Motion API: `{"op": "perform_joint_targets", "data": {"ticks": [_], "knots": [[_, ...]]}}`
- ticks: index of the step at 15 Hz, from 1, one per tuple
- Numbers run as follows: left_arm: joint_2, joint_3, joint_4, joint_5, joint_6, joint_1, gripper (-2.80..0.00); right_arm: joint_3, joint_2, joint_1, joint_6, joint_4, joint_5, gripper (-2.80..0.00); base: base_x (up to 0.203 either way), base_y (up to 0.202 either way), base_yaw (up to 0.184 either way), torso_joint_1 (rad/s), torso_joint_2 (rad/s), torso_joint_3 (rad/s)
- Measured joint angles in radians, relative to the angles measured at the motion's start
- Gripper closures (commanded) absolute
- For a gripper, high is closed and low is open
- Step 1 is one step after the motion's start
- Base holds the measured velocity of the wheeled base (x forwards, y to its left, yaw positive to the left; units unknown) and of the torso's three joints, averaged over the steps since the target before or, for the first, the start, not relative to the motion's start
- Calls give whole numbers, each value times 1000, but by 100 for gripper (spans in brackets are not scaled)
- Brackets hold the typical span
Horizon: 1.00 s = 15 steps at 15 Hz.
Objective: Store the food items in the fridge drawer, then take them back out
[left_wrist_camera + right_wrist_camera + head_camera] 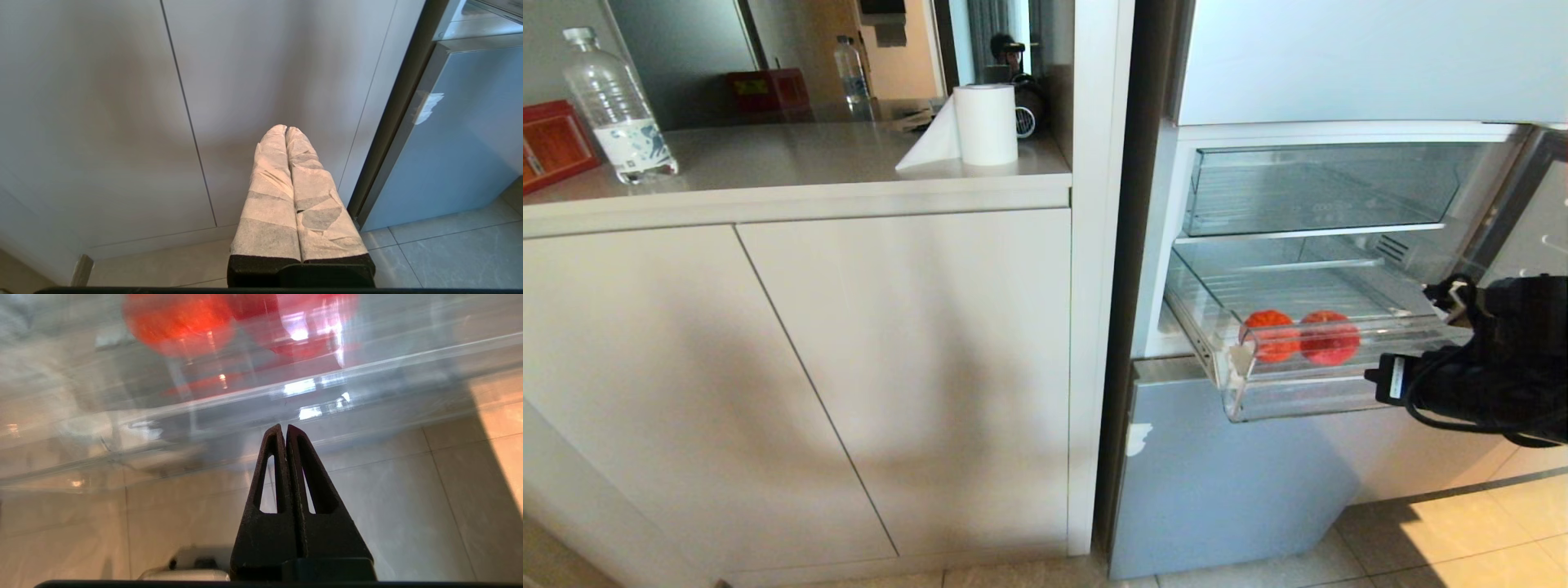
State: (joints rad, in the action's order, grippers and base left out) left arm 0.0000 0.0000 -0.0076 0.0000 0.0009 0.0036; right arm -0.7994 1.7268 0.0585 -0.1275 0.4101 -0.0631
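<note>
Fridge drawer (1241,392), a clear plastic bin with a ribbed floor and a tall flared front wall, stood pulled out from the open fridge above the pale blue lower front panel (1225,490). Two round orange-red fruits lay side by side on its floor just behind the front wall: the left fruit (1269,335) and the right fruit (1330,336), close together, whether touching could not be told. Above the drawer sat a shallower clear tray (1307,192), pushed in.

In the head view the right arm (1494,359) reached in from the right edge, at the drawer's right end and level with its front wall; its fingers were visible there. The right wrist view showed the right gripper (287,428) with its black fingers (271,469) pressed together and nothing between them, the tips just under the drawer's clear front wall, with the two fruits seen blurred through the plastic beyond and the tiled floor (408,522) below. Contact between tips and plastic could not be judged.

The left gripper (287,130) hung low before the white cabinet doors (102,122), its paper-wrapped fingers (269,179) closed together and empty, well apart from the drawer.

On the countertop (792,155) stood a water bottle (619,110) and a roll of paper towel (985,124).
</note>
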Motion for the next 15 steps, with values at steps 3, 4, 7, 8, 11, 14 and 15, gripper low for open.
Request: {"op": "perform_joint_targets", "data": {"ticks": [3, 4, 7, 8, 11, 14, 15], "knots": [[0, 0, 0, 0, 0, 1, 0, -194, 193, -22, -54, 122, -9, 0, 0, 0, 0, 0, 0, 0], [0, 0, 0, 0, 0, 1, 0, -241, 245, -39, -97, 193, -12, 0, 0, 0, 0, 0, 0, 0], [0, 0, 0, 0, 0, 1, 0, -225, 289, -59, -166, 272, -24, 0, 0, 0, 0, 0, 0, 0], [0, 0, 0, 0, 0, 1, 0, -181, 258, -60, -173, 275, -39, 0, 0, 0, 0, 0, 0, 0], [0, 0, 0, 0, 0, 1, 0, 4, 75, -63, -186, 277, -73, 0, 0, 0, 0, 0, 0, 0], [0, 0, 0, 0, 0, 1, 0, 233, -201, -60, -182, 245, -80, 0, 0, 0, 0, 0, 0, 0], [0, 0, 0, 0, 0, 1, 0, 301, -301, -60, -178, 222, -80, 0, 0, 0, 0, 0, 0, 0]]}}
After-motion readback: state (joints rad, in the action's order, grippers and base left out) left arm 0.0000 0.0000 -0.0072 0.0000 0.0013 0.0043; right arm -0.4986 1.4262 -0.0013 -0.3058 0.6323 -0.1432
